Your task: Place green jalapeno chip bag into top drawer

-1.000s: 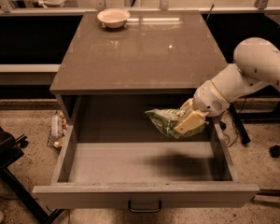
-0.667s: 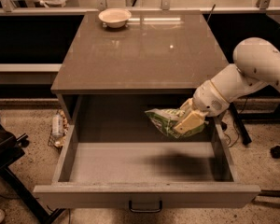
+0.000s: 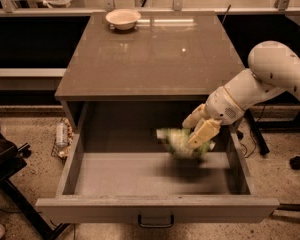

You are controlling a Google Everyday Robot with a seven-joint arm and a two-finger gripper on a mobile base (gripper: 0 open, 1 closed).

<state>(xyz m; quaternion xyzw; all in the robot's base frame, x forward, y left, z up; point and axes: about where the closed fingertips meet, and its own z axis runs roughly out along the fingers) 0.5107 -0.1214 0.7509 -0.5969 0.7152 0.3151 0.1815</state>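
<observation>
Camera view: our gripper [image 3: 190, 134] hangs over the open top drawer [image 3: 155, 210], with the green jalapeno chip bag [image 3: 176, 143] just beneath it.

We see the drawer pulled fully out from under the cabinet top [image 3: 150, 59], its dark handle [image 3: 155, 222] on the front panel nearest us. The arm reaches in from the right, over the drawer's right wall. The two pale fingers [image 3: 204, 132] stand apart, and the nearer one overlaps the bag. The bag shows as a blurred light-green shape above the right half of the drawer floor, with a shadow under it. We cannot tell whether it touches the floor or the fingers. A shallow white bowl [image 3: 123, 19] sits at the back left of the cabinet top.
</observation>
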